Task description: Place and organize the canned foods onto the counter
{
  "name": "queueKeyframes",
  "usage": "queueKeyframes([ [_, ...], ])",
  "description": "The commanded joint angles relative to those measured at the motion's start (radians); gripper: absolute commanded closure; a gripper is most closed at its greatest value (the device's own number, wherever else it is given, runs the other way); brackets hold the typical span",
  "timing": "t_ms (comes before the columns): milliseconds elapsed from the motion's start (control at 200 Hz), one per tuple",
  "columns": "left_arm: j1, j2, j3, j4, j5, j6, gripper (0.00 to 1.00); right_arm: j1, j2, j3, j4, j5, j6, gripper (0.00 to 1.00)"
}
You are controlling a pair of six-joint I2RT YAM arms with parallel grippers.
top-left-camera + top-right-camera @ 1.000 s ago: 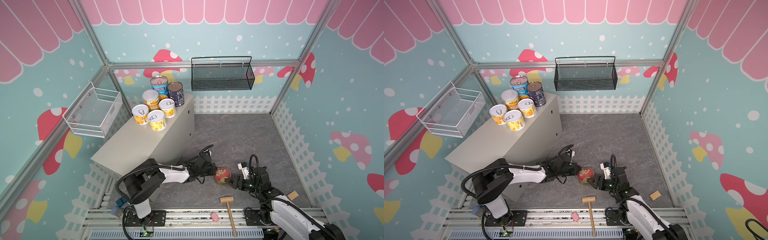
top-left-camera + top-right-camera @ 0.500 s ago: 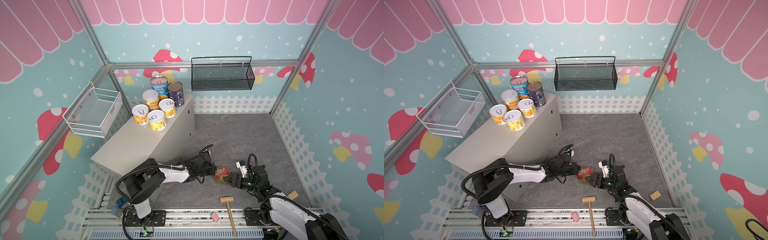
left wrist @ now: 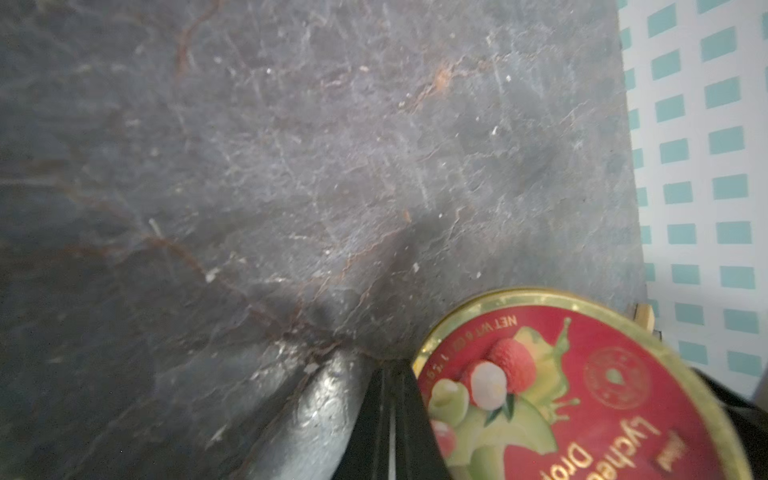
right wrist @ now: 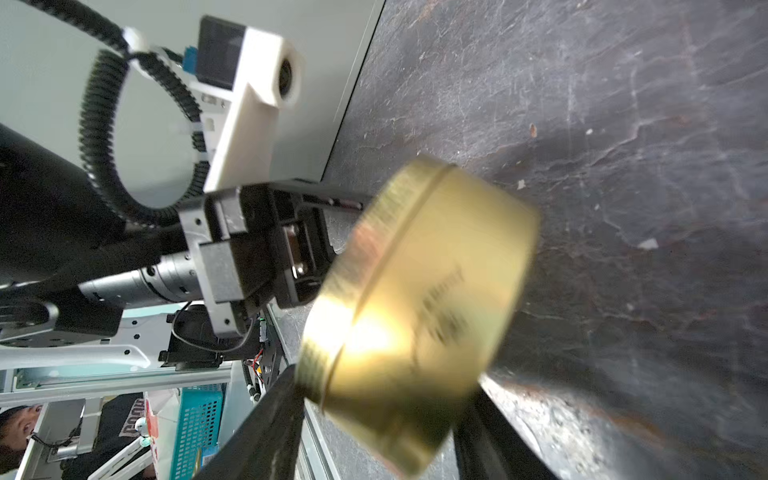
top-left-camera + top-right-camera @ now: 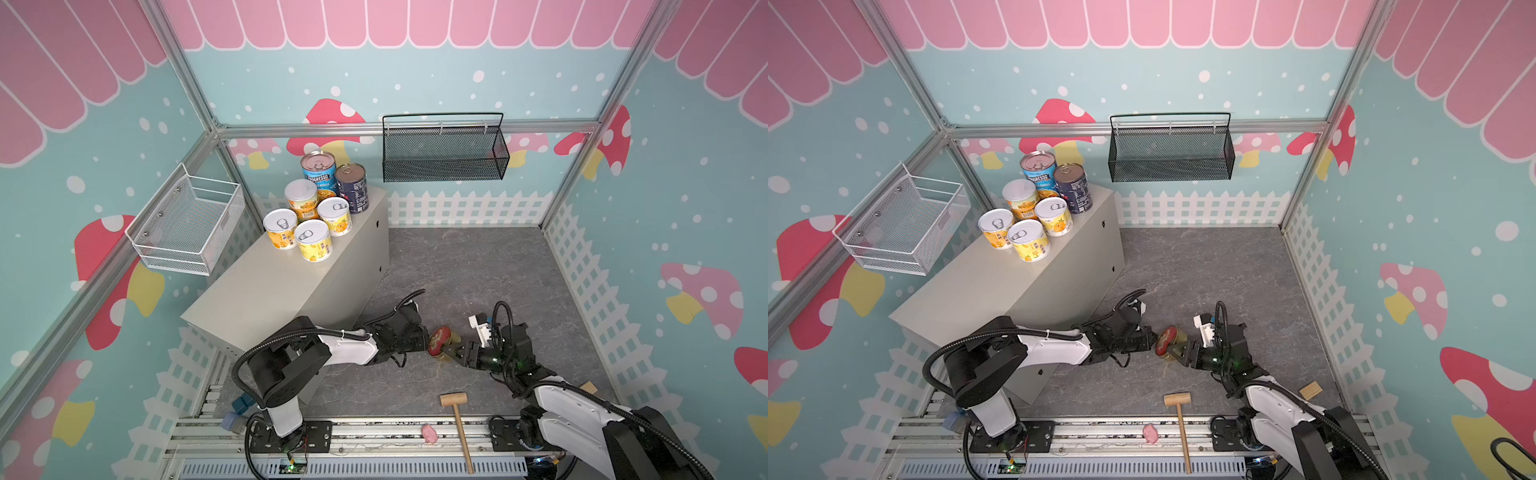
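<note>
Tin (image 5: 440, 340): flat round gold metal, red lid printed with lychees, tipped on edge, lid facing left gripper (image 5: 424, 338), mid grey slate-look floor (image 5: 457, 270) toward front edge; floor contact unclear. Right gripper (image 4: 384, 376) fingers clamp gold rim both sides. Left gripper pinched closed, empty, tips just beside lid. Tall light-blue Progresso can (image 5: 319, 174), tall navy can (image 5: 352, 192), four short yellow cans (image 5: 314, 246) stand clustered at far end of long beige metal counter (image 5: 270, 291) top.
</note>
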Motion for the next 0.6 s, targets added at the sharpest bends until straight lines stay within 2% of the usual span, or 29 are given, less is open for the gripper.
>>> queueKeyframes([
  [0, 0.003, 0.048, -0.055, -0.182, 0.000, 0.008, 0.92, 0.007, 0.038, 0.000, -0.011, 0.049, 0.011, 0.45],
  [235, 0.003, -0.026, -0.074, -0.178, -0.002, 0.022, 0.92, 0.009, 0.104, 0.019, 0.006, 0.075, -0.005, 0.51],
  [595, 0.003, -0.060, -0.069, -0.185, 0.008, 0.038, 0.90, 0.009, 0.131, 0.041, 0.025, 0.087, -0.019, 0.55],
])
